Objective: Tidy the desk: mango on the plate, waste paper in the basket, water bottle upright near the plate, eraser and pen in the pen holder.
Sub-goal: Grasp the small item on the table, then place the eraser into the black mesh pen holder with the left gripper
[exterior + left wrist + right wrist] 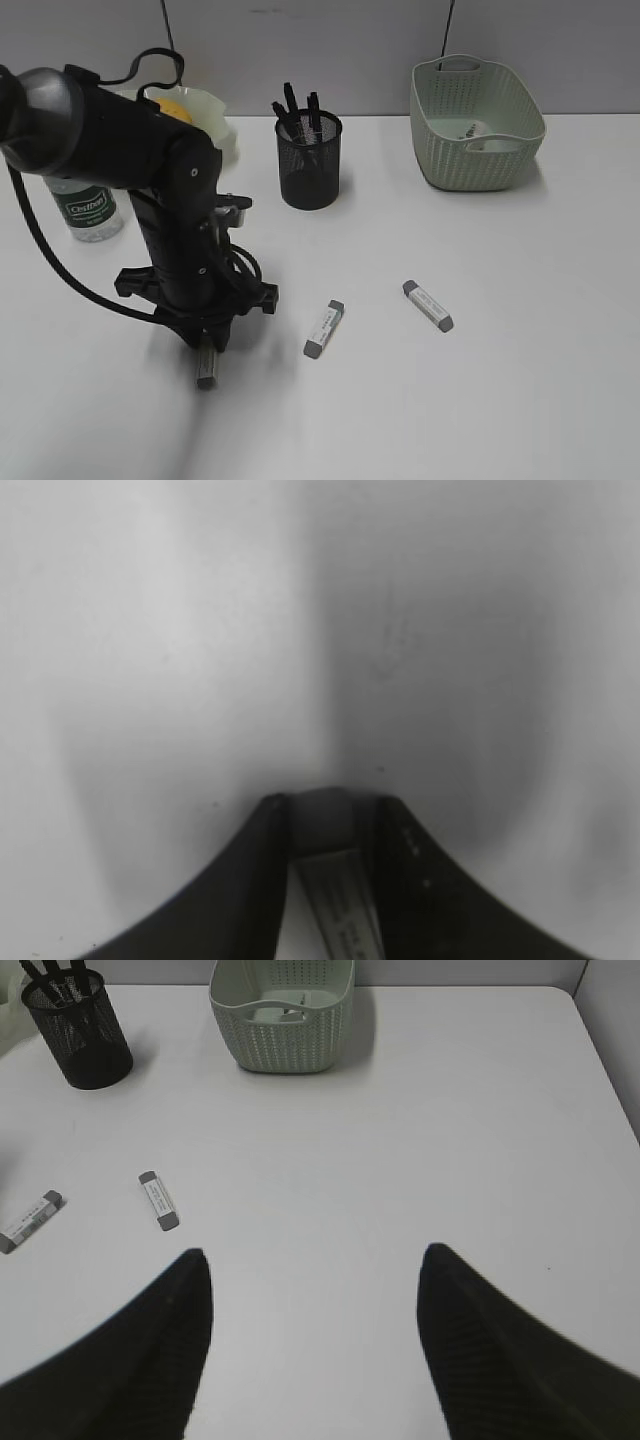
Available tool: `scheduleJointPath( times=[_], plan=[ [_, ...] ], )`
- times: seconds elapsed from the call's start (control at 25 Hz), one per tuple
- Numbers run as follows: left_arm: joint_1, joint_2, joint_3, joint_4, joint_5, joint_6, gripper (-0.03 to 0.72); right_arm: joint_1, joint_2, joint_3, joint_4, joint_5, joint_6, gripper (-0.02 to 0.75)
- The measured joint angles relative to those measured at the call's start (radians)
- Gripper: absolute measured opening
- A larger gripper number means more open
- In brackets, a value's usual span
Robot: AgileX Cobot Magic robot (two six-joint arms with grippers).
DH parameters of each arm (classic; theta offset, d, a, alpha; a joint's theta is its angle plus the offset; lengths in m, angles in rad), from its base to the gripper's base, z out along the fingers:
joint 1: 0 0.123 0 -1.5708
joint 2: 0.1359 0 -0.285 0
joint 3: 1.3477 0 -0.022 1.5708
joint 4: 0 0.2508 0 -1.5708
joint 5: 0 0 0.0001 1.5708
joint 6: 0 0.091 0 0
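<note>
Eraser pick, left arm, front-left of desk [520,400].
Left gripper [327,810] points straight down, jaws narrowed on either side of eraser [335,880], long axis running along the gap; firm hold not confirmed. Pen holder [309,160] stands behind, open desk between. Right gripper [315,1265] wide, empty, well apart.

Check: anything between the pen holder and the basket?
Nothing. Bare desk between pen holder and basket, clear in the exterior and right wrist views.

Grey partition wall [330,40] at the back; a dark vertical seam [163,30] splits its panels.
</note>
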Motion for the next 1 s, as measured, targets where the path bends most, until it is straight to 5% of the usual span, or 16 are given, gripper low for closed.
scheduleJointPath(
  times=[0.2, 0.48, 1.0],
  plan=[
    [0.0, 0.0, 0.0, 0.009, 0.012, 0.0, 0.155, 0.0, 0.0, 0.0, 0.0, 0.0, 0.0, 0.512],
    [0.0, 0.0, -0.024, 0.006, 0.05, 0.0, 0.155, 0.0, 0.0, 0.0, 0.0, 0.0, 0.0, 0.512],
    [0.0, -0.012, -0.436, 0.13, 0.102, 0.018, 0.155, 0.0, 0.0, 0.0, 0.0, 0.0, 0.0, 0.512]
  ],
)
